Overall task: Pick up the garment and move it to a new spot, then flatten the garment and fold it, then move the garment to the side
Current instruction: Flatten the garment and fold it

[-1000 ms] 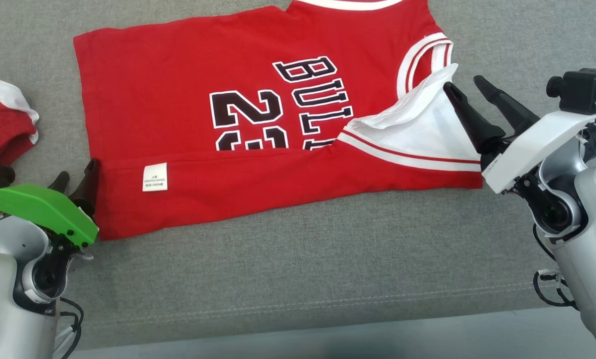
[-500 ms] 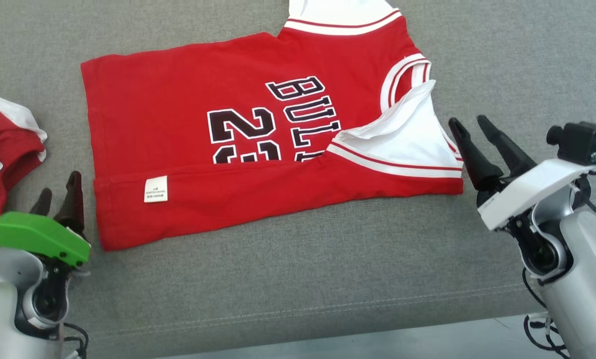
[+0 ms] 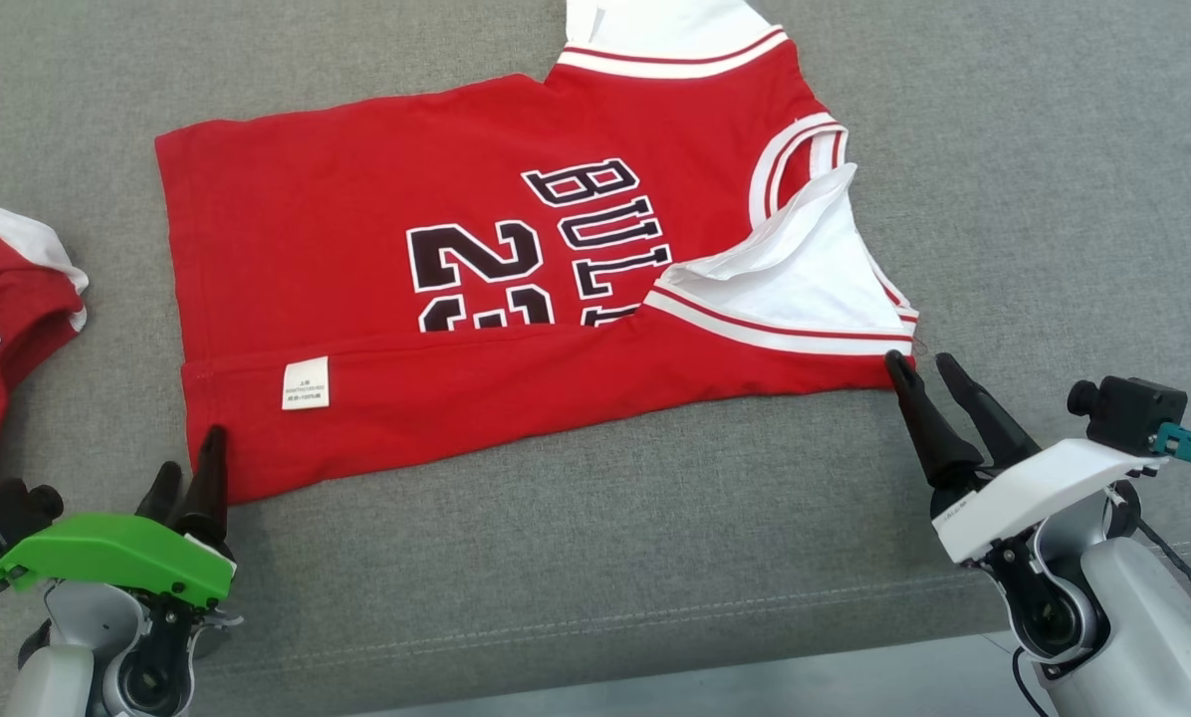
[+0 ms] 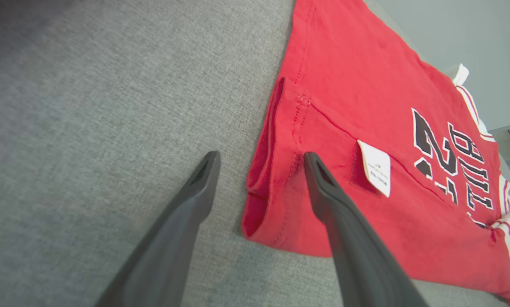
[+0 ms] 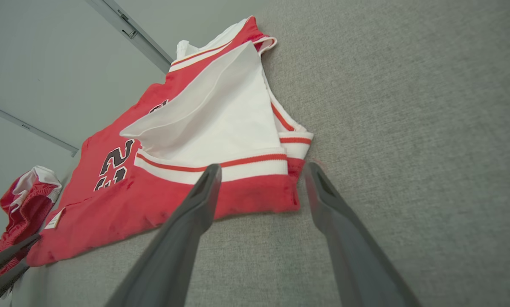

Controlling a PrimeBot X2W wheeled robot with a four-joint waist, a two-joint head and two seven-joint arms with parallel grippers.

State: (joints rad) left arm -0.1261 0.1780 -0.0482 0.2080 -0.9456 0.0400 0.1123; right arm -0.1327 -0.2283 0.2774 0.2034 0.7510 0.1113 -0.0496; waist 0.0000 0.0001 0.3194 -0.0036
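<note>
The red jersey (image 3: 357,249), soft cloth with white ribbed trim, lies flat on the grey woven surface (image 3: 655,518), its black lettering half hidden under a folded hem. The left gripper (image 3: 189,453) and right gripper (image 3: 919,360) sit at its near corners, jaws spread and empty. Another red garment (image 3: 8,299) is cut off at the left edge.

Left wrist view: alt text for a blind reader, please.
The open left gripper straddles a corner of a red jersey on grey fabric, one finger over the jersey, the other off it. A white label sits near black lettering.
</note>
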